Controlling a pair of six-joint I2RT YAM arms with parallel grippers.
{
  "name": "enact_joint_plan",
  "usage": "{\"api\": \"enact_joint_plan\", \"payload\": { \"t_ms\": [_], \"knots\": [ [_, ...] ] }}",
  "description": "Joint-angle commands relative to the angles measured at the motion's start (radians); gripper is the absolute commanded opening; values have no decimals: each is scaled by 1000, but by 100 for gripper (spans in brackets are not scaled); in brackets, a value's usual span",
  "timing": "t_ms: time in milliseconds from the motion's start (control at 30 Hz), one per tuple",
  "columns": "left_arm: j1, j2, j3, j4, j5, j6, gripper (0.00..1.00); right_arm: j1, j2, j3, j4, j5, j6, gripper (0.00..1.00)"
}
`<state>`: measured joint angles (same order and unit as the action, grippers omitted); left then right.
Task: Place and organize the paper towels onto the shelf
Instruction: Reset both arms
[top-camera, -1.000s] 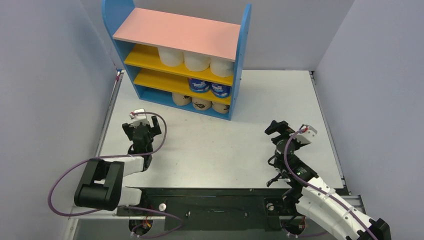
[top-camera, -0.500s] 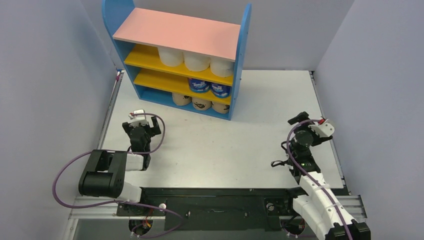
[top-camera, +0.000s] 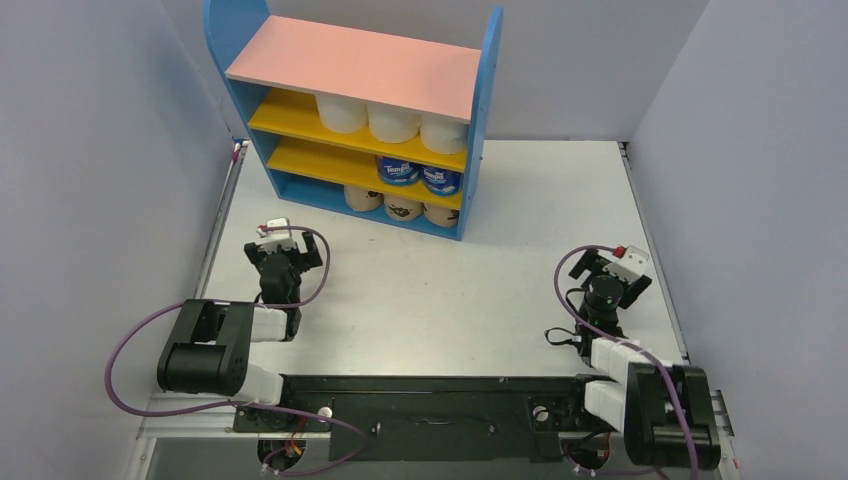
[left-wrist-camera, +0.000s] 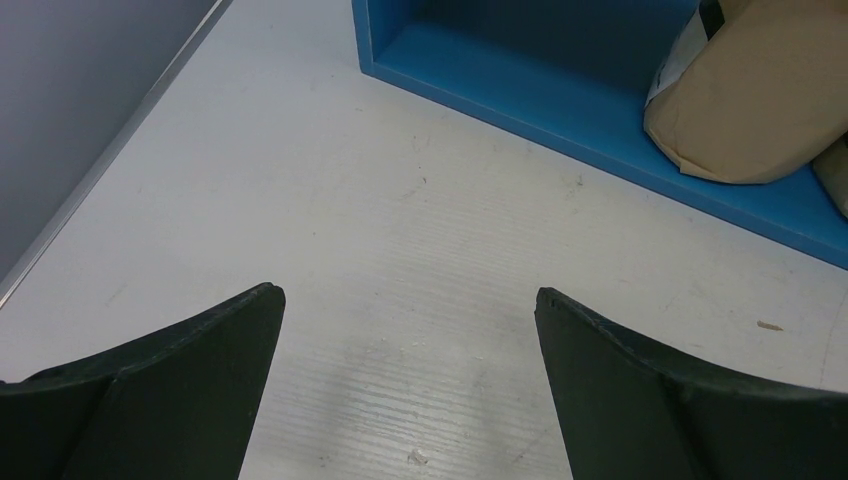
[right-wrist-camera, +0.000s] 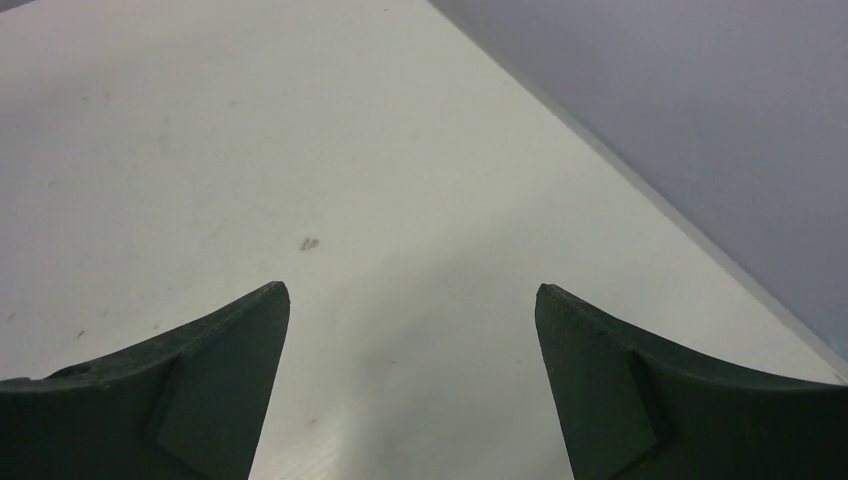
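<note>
the paper towels are all in the shelf (top-camera: 350, 62), which stands toward the far left corner of the table (top-camera: 450, 290): three white rolls (top-camera: 392, 122) upright at the right end of the upper yellow board, two blue-wrapped rolls (top-camera: 420, 176) at the right end of the lower yellow board, and three tan printed rolls (top-camera: 403, 208) on the blue base, also to the right. each row sits touching or nearly so, and the left end of every tier is bare. no roll shows anywhere off the shelf, so the placing looks done, with only tidying possibly left. the left gripper (left-wrist-camera: 408, 298) hangs low over the table near its left edge, facing the base tier, fingers spread wide with nothing between them; the right gripper (right-wrist-camera: 410, 292) sits near the right edge, fingers likewise spread and empty. these rolls are probably light and soft, easy to dent, and the blue wrap may be slick. i would take one across its round side at mid-height with a gentle squeeze, not by the hollow core.
</note>
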<state>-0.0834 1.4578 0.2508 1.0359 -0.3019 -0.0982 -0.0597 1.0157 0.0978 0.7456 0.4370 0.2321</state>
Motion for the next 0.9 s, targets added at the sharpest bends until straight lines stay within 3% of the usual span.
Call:
{"api": "enact_joint_plan", "payload": {
  "t_ms": [0, 133, 333, 867],
  "knots": [
    [5, 7, 2, 60, 12, -9, 96, 2, 178, 29, 359, -229, -65, 88],
    [5, 7, 2, 62, 12, -8, 96, 8, 352, 4, 591, -262, -67, 88],
    [6, 7, 2, 61, 12, -8, 96, 34, 352, 164, 272, -243, -95, 89],
    [5, 9, 5, 56, 13, -9, 96, 46, 351, 167, 268, -225, -101, 90]
  ]
}}
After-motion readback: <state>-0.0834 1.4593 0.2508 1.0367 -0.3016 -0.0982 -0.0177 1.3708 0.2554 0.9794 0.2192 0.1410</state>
